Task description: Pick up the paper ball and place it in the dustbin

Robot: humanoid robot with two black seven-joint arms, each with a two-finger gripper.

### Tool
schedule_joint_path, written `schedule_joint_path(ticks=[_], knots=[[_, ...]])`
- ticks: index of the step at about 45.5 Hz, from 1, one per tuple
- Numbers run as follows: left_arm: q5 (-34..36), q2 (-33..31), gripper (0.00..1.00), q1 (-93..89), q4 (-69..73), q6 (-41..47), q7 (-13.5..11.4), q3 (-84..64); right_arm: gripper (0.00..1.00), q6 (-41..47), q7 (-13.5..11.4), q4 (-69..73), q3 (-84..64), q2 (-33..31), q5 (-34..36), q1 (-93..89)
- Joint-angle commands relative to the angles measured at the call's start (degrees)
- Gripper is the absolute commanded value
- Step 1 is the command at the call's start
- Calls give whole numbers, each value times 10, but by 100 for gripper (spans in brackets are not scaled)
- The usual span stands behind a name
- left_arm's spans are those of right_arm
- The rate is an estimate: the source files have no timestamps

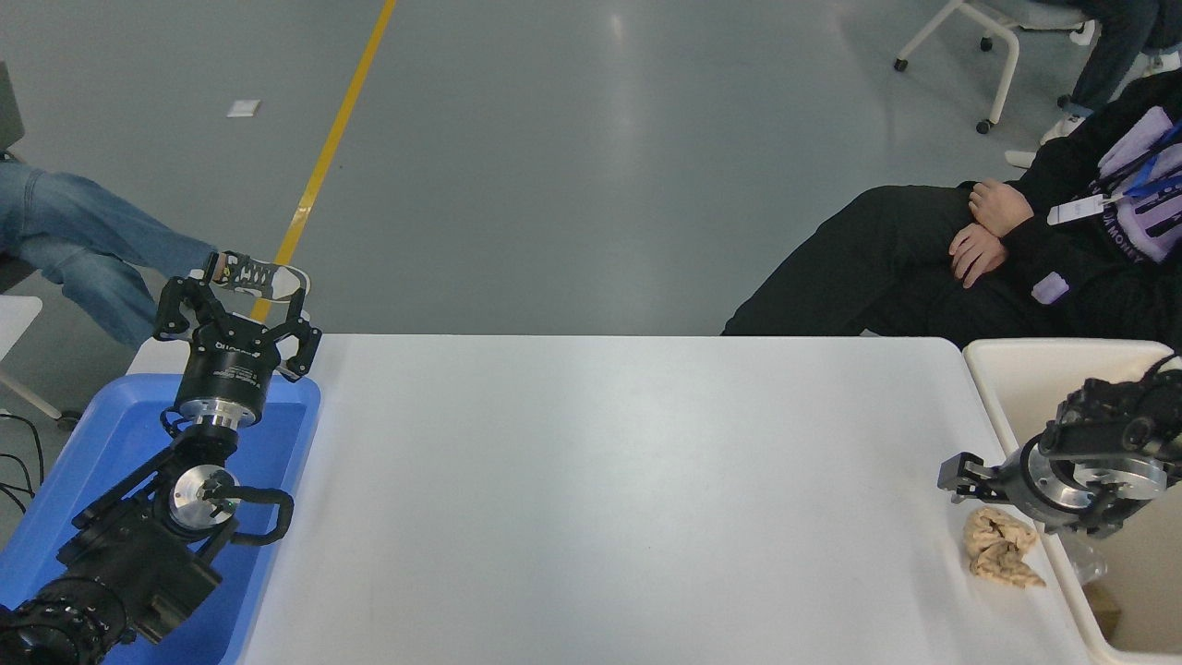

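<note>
The paper ball (999,547), a crumpled tan wad, lies on the white table (600,480) near its right edge, right beside the dustbin. The dustbin (1020,356) is a cream-white tub at the table's right end. My right gripper (1005,503) comes in from the right edge over the dustbin's rim. It hangs low, just above the ball's far side, with its jaws spread open and empty. One finger (960,475) shows to the left of the ball; the other is mostly hidden behind the wrist. My left gripper (235,300) is parked open over the blue tray at the lower left.
A blue shallow tray (286,416) sits at the table's left end under the left arm. A seated person in black (923,268) is at the far right, hands on the lap. Another person's jeans leg and shoe (249,273) are at the far left. Clear plastic (1080,559) lies inside the dustbin.
</note>
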Motion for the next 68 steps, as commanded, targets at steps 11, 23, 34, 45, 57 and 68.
schedule_joint_path(ticks=[11,23,34,45,57,68], knots=[[0,0,99,0,0,0,0,0,100,-30,-3,-69,34,0,-4,-72],[0,0,99,0,0,0,0,0,100,-28,-3,-65,35,5,1,-80],[0,0,99,0,0,0,0,0,100,-28,-2,-65,36,15,18,-83],[0,0,99,0,0,0,0,0,75,-28,-2,-65,50,18,40,-91],[0,0,99,0,0,0,0,0,0,-24,-3,-57,51,19,66,-93],[0,0,99,0,0,0,0,0,0,-22,-4,-56,51,13,88,-90]])
